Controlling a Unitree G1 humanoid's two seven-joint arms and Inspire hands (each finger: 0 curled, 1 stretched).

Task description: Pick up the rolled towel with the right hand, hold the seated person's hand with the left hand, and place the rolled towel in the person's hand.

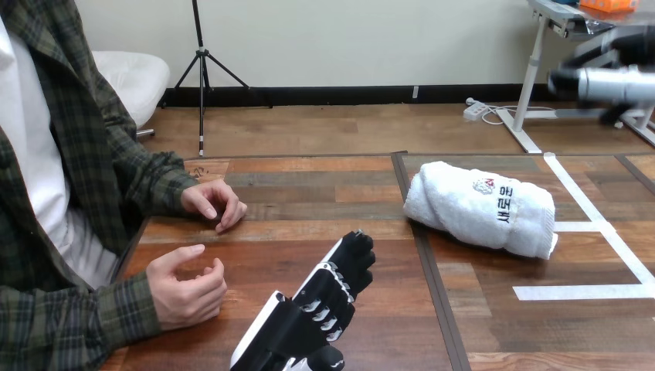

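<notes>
The white rolled terry-cloth towel [479, 209] lies on its side on the right half of the brown wood-plank counter [324, 185], beside white tape lines [595, 224]. No hand touches it.

The left hand [328, 305] is over the counter's near middle, its fingers relaxed and only lightly bent, holding nothing. It is near the person's nearer hand [185, 292] but apart from it. The person's farther hand [212, 202] rests on the counter.

The right arm [618, 85] is raised at the far right, well apart from the towel. The right hand [610, 50] is blurred, so its state cannot be told.
</notes>
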